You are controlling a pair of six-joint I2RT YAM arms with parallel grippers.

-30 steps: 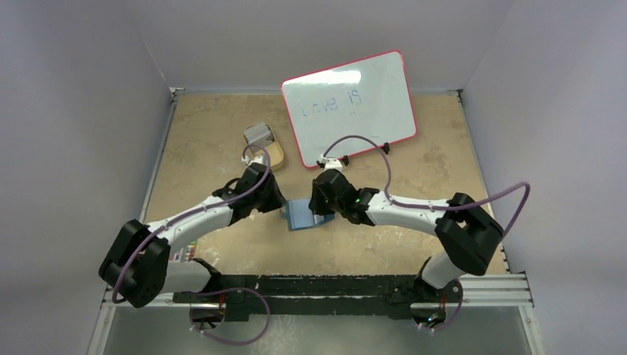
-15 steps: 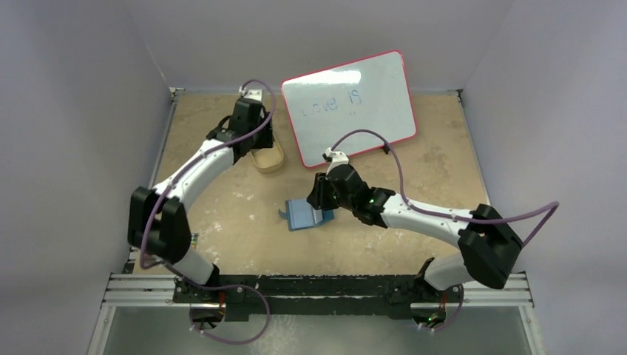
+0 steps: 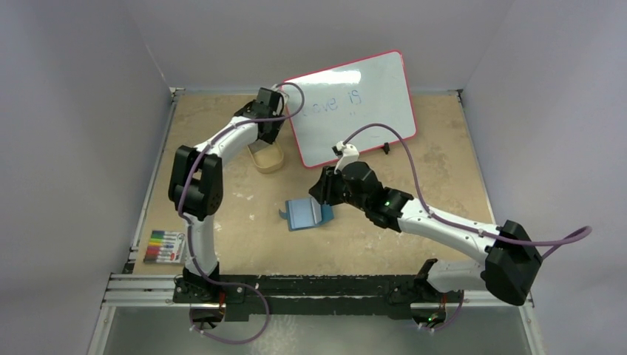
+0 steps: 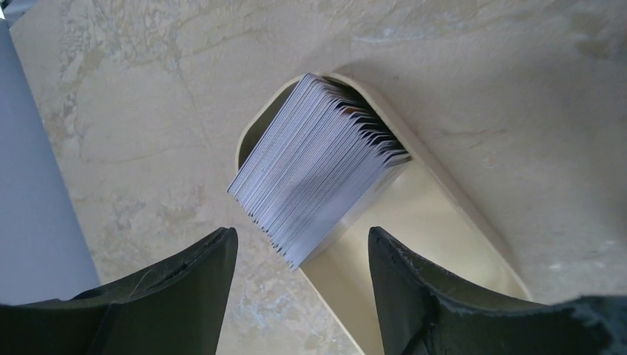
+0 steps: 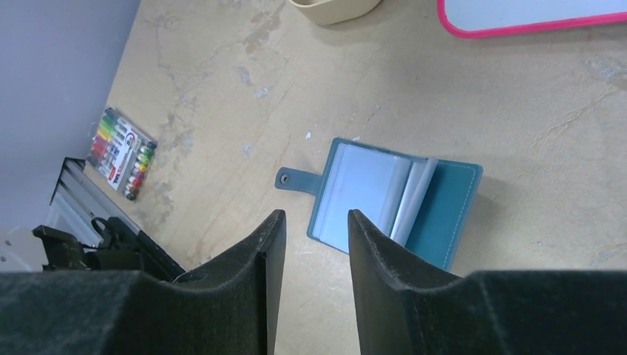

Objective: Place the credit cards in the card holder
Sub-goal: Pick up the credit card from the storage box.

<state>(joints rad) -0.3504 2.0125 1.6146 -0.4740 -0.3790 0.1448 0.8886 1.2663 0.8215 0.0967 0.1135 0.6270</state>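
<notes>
**Entry: credit cards, card holder, both grippers**

**Credit cards** (image 4: 318,166). A fanned pack of thin grey-silver cards stands on edge and leans at one end of the tan oval tray (image 4: 418,222), left of centre toward the back of the table (image 3: 222,214). The pack's lower corner hangs over the tray rim.
- Handling, as judged: each card is light, stiff and slick-faced. The pack is loose, so cards will slide on one another and several may come away together.
- Best hold: pinch across the flat faces at the raised, exposed edge, taking only a few from the outer side of the fan.

**Card holder** (image 5: 392,203). A teal-blue folding wallet lies open and flat near the table's middle, well apart from the tray. Its pale clear sleeves face up and the snap tab (image 5: 285,178) sticks out to one side.
- Handling, as judged: it is light and soft, and the limp sleeves will buckle. It will probably skid unless a cover is pressed down while a card goes in.

**Left gripper** (image 4: 299,244). The jaws are spread wide and hold nothing. It hangs just above the pack.

**Right gripper** (image 5: 314,222). The jaws stand partly apart with a narrow gap and nothing between them. It is poised above the wallet, not touching it.

**Also present.**
- A pink-rimmed whiteboard (image 3: 347,107).
- A marker pack (image 3: 164,246).
</notes>
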